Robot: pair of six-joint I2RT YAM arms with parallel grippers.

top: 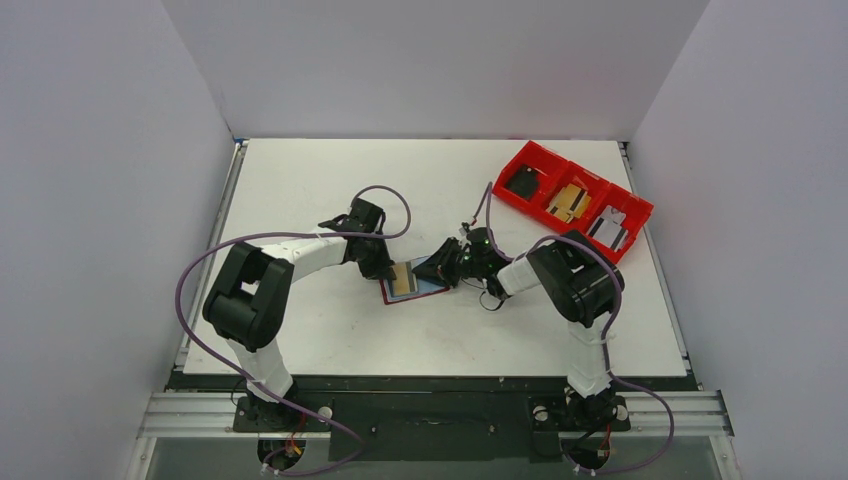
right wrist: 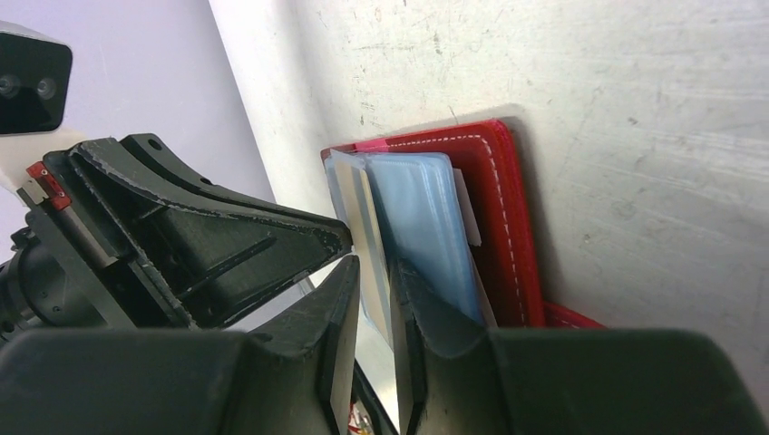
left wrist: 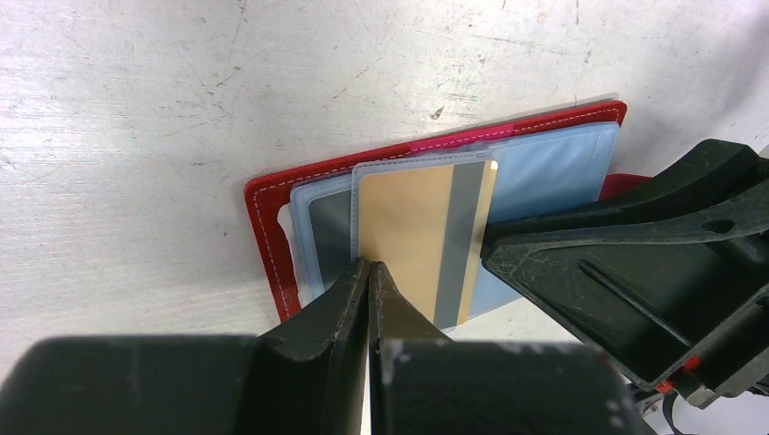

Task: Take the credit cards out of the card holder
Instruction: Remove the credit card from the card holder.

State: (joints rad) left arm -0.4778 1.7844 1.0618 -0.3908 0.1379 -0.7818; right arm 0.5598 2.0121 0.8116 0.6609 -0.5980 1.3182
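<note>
The left gripper [left wrist: 372, 272] is shut and pressing down on a tan credit card [left wrist: 403, 231] that has a grey stripe, with both black fingers tight together. The card is sticking partway out of the clear plastic sleeves [left wrist: 553, 168] of the dark red card holder [left wrist: 265, 237], which is lying open and flat on the scratched white worktop [left wrist: 136, 109]. A grey card [left wrist: 328, 231] is sitting in a sleeve just beside the tan one. The right gripper [left wrist: 497, 246] is lying across the other side of the sleeves, and how its jaws are standing is not showing here.
</note>
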